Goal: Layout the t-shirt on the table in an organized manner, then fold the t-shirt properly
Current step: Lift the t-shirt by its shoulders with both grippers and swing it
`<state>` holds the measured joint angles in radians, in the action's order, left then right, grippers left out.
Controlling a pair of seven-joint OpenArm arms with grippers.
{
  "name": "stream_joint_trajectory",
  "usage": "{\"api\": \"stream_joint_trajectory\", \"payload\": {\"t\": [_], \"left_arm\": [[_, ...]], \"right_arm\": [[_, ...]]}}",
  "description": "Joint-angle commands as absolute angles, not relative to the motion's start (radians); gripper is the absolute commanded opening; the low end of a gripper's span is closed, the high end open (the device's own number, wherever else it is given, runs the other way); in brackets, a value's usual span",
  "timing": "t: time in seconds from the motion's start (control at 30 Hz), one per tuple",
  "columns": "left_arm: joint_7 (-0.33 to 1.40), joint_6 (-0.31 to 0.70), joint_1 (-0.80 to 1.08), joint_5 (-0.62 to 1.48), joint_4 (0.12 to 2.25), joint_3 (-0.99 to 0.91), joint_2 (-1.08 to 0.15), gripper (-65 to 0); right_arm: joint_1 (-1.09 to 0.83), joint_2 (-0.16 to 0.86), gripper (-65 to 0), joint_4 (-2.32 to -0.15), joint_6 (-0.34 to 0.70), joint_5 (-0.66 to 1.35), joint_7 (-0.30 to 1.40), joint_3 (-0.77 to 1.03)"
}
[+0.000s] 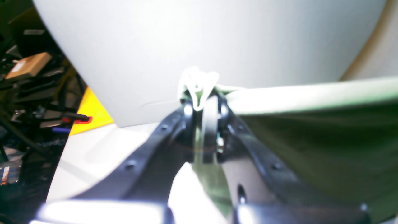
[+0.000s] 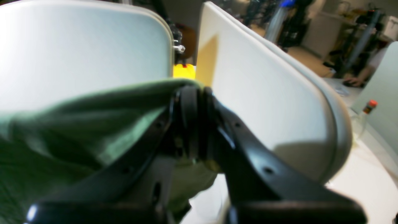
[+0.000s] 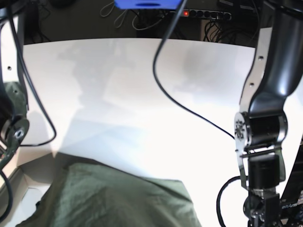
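The olive-green t-shirt hangs stretched across the bottom of the base view, over the near part of the white table. In the left wrist view my left gripper is shut on a bunched corner of the t-shirt, and a pale tuft of cloth sticks out past the fingertips. The cloth runs taut to the right from there. In the right wrist view my right gripper is shut on another edge of the t-shirt, which drapes away to the left. Neither gripper shows in the base view.
A black cable trails across the tabletop from the back. The left arm stands at the right edge, the right arm at the left edge. A power strip lies behind the table. A red-capped bottle stands off to one side.
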<state>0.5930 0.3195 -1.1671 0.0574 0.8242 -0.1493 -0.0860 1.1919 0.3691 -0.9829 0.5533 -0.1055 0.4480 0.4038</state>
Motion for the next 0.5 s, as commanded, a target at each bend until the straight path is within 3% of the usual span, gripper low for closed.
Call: {"api": "stream_joint_trajectory", "payload": {"t": [0.0, 0.33, 0.47], "left_arm": [[0.553, 0.314, -1.227, 0.064, 0.839, -0.154, -0.097, -65.0], [0.564, 0.314, -1.178, 0.065, 0.946, -0.228, -0.094, -65.0], [0.711, 0.314, -1.118, 0.065, 1.036, -0.298, -0.081, -65.0]], "right_arm": [[1.242, 0.387, -65.0, -0.989, 0.545, -0.097, 0.414, 0.406], [1.236, 0.392, -65.0, -1.041, 0.544, -0.093, 0.423, 0.455], [1.196, 0.394, -65.0, -1.109, 0.547, -0.09, 0.496, 0.499]]}}
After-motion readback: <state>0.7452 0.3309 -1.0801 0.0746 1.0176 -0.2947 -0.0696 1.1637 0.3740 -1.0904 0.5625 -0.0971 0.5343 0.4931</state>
